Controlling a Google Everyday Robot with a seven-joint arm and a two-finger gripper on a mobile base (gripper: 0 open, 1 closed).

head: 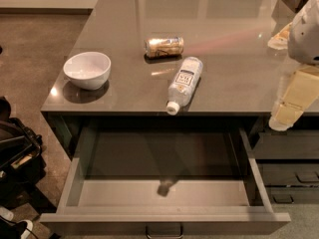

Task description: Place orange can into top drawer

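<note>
The orange can (164, 47) lies on its side on the grey countertop (224, 39), near the middle. The top drawer (164, 193) is pulled out below the counter's front edge; its grey interior holds nothing, and its dark handle (164, 230) shows at the bottom. My gripper (281, 119) hangs at the right edge of the view, over the counter's front right corner. It is well to the right of the can and holds nothing.
A clear water bottle (184, 82) with a white cap lies between the can and the counter's front edge. A white bowl (87, 69) stands at the left. Narrower dark drawers (286, 171) are at the right. Dark objects (15, 153) sit on the floor at the left.
</note>
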